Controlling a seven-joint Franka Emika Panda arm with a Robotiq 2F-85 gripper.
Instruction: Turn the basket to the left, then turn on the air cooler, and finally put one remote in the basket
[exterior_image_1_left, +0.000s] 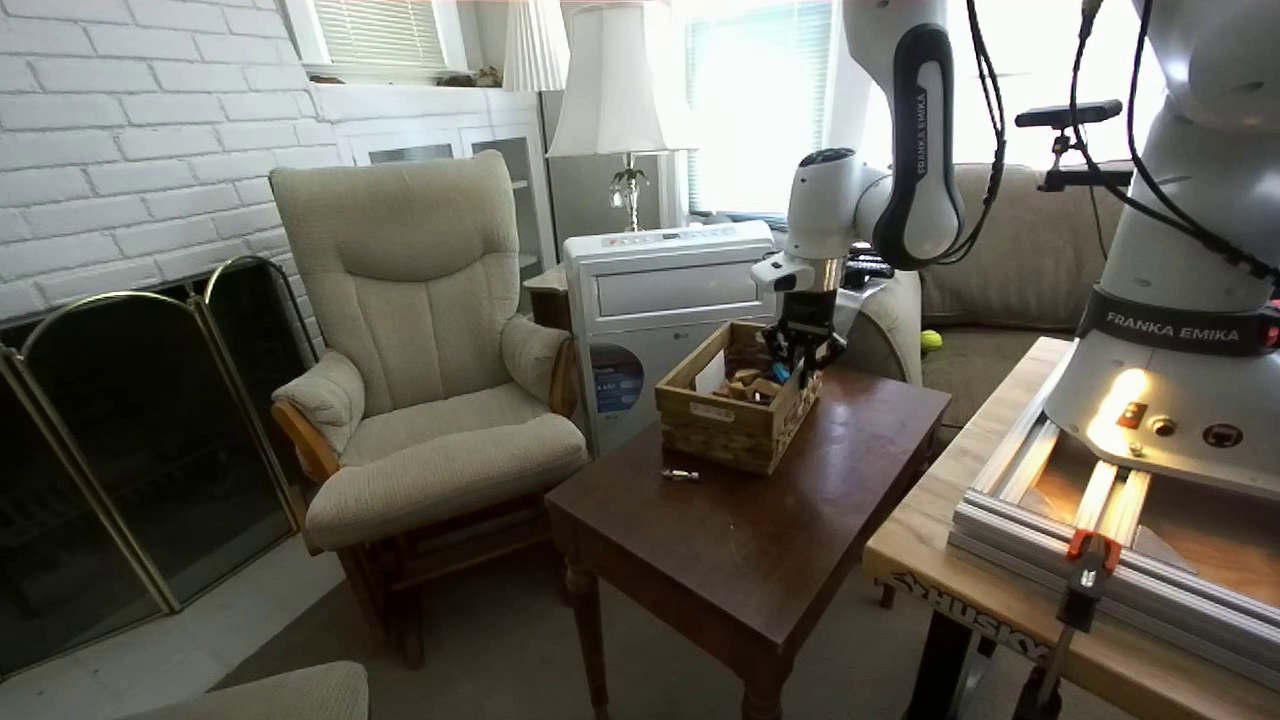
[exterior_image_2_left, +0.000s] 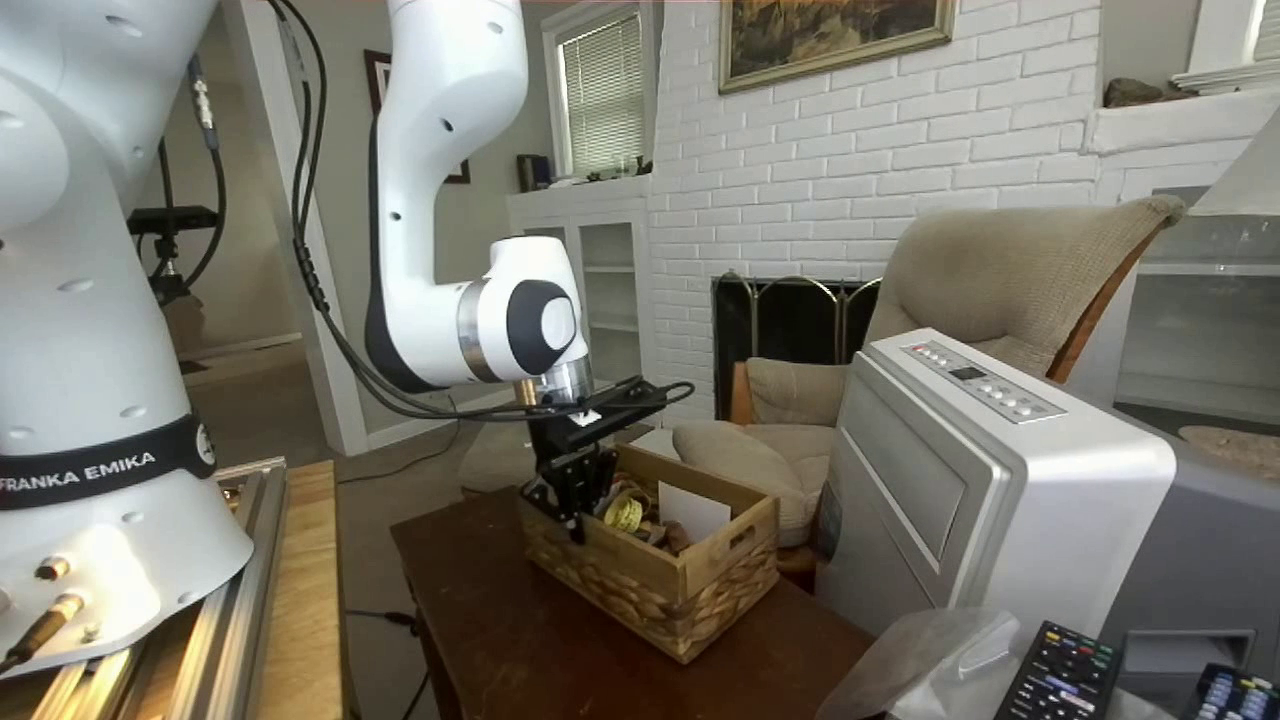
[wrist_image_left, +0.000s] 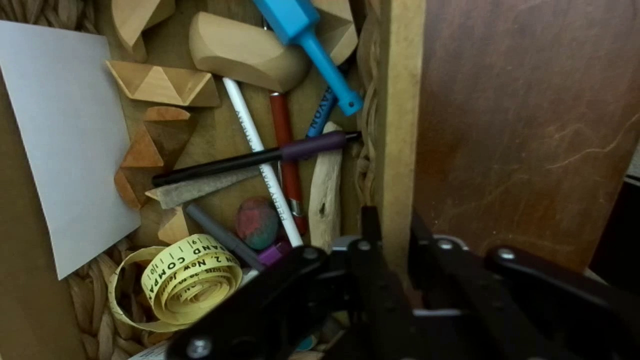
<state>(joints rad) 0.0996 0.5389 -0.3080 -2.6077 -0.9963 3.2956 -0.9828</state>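
Note:
The light brown woven basket rests on the dark wooden table, holding wooden blocks, pens, a white card and a rolled tape measure. Over its long wall, my gripper is shut on the basket rim, one finger inside and one outside. Both exterior views also show the gripper pointing down at that wall. Behind the basket stands the white-grey air cooler, its top button panel facing up. A black remote and a second remote lie at the lower right of an exterior view.
A small metallic object lies on the table beside the basket. The cream armchair stands close to the table and cooler. Clear plastic wrapping lies beside the remotes. A lamp rises behind the cooler.

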